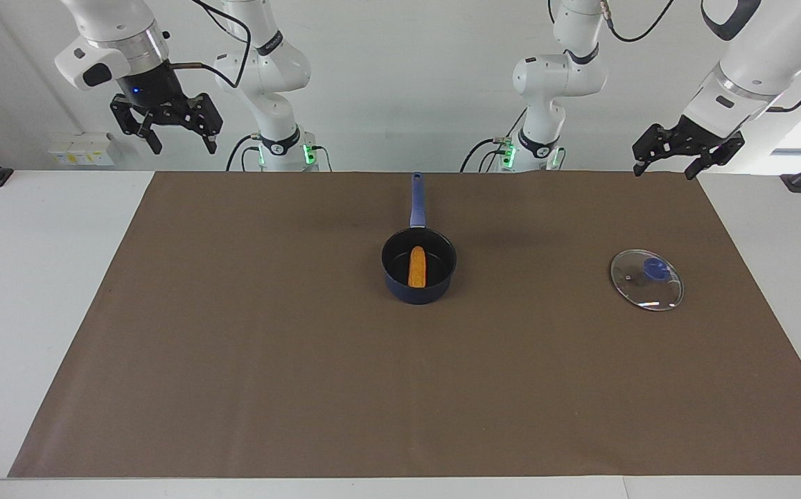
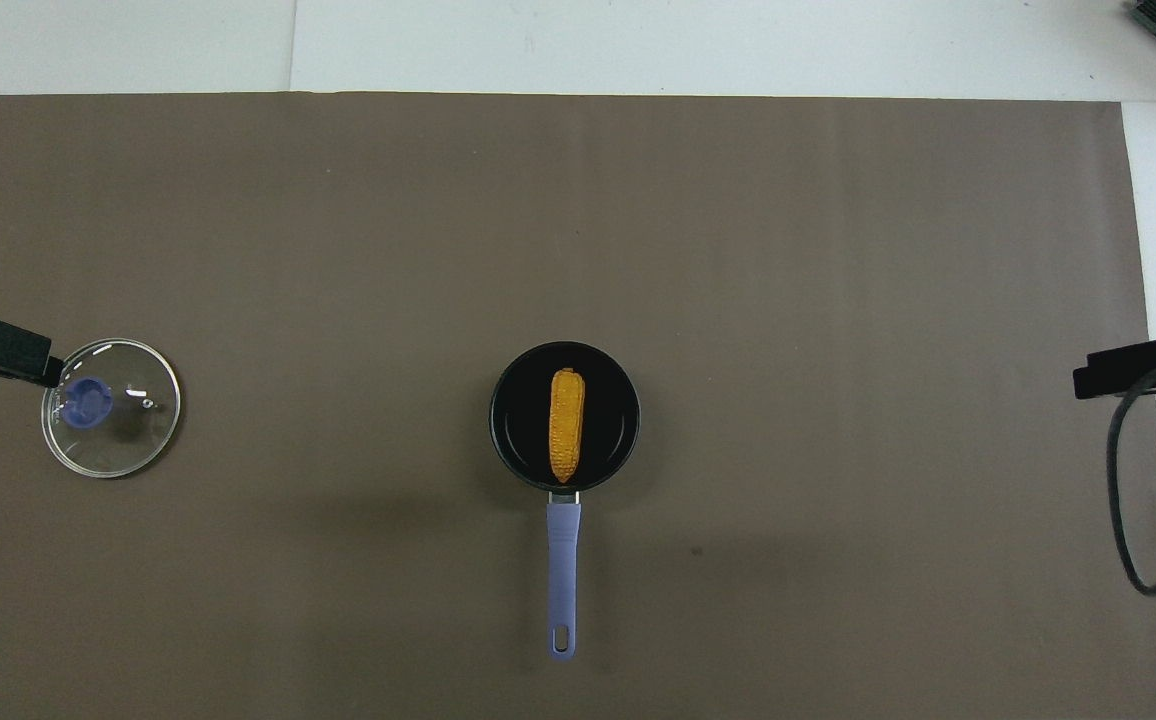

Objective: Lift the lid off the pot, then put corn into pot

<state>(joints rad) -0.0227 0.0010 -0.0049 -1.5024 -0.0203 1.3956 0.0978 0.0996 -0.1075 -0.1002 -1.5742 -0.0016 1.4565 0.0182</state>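
Note:
The dark blue pot (image 1: 400, 285) stands uncovered in the middle of the table, its long handle (image 1: 417, 201) pointing toward the robots. The orange-yellow corn (image 1: 417, 267) lies inside it, and it also shows there in the overhead view (image 2: 566, 424). The glass lid (image 1: 646, 279) with its blue knob lies flat on the mat toward the left arm's end. My left gripper (image 1: 664, 172) hangs open and empty, raised over the mat's edge at its own end. My right gripper (image 1: 184, 147) is open and empty, raised high at its own end.
A brown mat (image 1: 234, 346) covers most of the white table (image 1: 26, 277). Small white boxes (image 1: 82, 149) sit at the table's edge near the right arm. A black cable (image 2: 1138, 500) hangs by the right gripper in the overhead view.

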